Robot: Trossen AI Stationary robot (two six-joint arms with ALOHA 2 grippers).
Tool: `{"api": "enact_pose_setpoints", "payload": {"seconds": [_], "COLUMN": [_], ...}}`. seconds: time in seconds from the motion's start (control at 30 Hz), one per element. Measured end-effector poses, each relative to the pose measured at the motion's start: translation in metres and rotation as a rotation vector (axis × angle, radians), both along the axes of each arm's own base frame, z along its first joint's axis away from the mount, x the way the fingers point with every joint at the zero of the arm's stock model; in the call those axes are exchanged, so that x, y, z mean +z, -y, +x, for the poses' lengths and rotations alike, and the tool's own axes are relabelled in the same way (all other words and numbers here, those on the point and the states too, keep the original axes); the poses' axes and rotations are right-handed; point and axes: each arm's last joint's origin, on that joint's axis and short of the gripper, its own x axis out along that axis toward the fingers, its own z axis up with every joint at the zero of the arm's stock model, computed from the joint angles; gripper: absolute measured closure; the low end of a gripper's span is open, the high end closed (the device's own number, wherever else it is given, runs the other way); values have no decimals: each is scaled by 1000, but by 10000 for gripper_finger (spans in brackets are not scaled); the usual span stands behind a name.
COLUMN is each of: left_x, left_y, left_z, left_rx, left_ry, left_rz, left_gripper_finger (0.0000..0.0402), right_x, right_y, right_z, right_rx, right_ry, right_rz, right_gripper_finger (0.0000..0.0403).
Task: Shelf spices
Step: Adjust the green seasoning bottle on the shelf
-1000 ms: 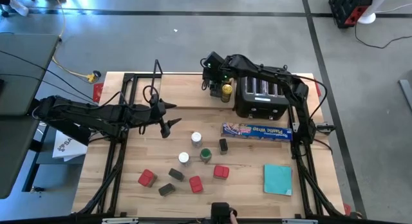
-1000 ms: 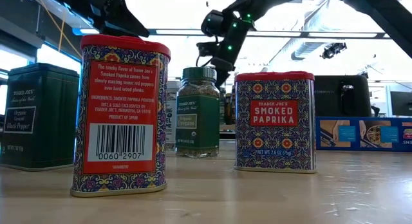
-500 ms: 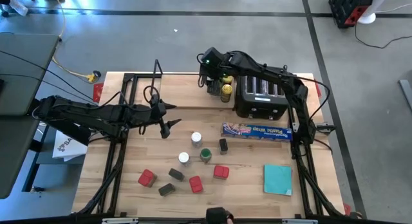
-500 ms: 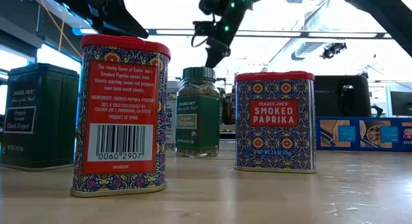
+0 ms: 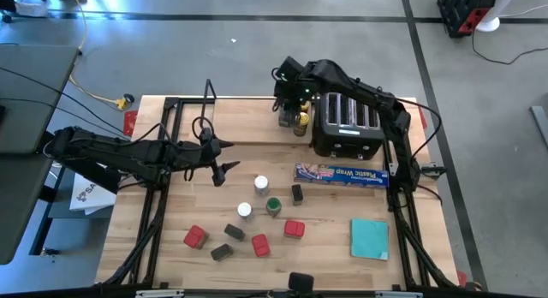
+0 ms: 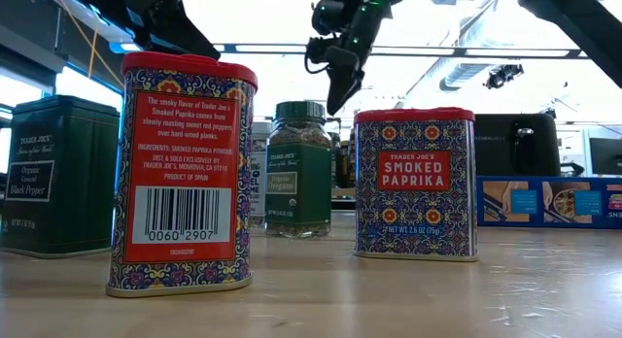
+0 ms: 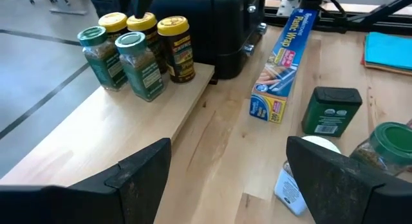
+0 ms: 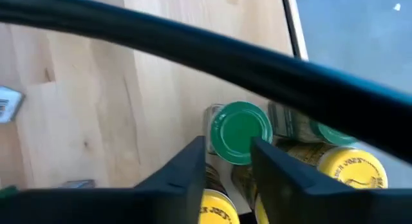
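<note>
Several spice jars with green and yellow lids (image 7: 132, 53) stand in a cluster on the light-wood shelf (image 5: 248, 127), next to the toaster. My right gripper (image 8: 228, 169) is closing and hovers above that cluster (image 5: 297, 120), its fingers on either side of a green lid (image 8: 239, 130) below it, touching nothing. More spices stand on the table: white-lidded jars (image 5: 261, 185), a green-lidded jar (image 5: 273, 205), red tins (image 5: 294, 229) and dark tins (image 5: 234, 233). My left gripper (image 5: 224, 158) is open and waits above the table, left of the loose spices.
A black toaster (image 5: 345, 127) stands at the shelf's right end. The blue plastic-wrap box (image 5: 341, 174) lies in front of it, and a flat teal square (image 5: 369, 238) sits near the right front corner. Bare wood lies between the shelf and the loose spices.
My right gripper has risen from the jars on the shelf and shifted a little toward the toaster. The jars on the shelf stand as before.
</note>
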Motion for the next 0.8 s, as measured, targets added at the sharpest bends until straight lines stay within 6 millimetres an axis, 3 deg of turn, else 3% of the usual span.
{"api": "enact_pose_setpoints", "payload": {"seconds": [0.27, 0.37, 0.57, 0.8], "left_x": [0, 0, 0, 0], "left_y": [0, 0, 0, 0], "left_z": [0, 0, 0, 0], "left_rx": [2, 4, 0, -1], "left_ry": [2, 3, 3, 3], "left_rz": [-1, -4, -9, -9], "left_gripper_finger": [98, 98, 98, 98], "right_x": [-2, -14, -35, -39], "right_y": [2, 4, 9, 11], "right_z": [2, 8, 18, 19], "right_rx": [10, 19, 28, 40], "right_ry": [30, 6, -28, -41], "right_rz": [37, 47, 55, 54], "right_gripper_finger": [375, 393, 401, 401]}}
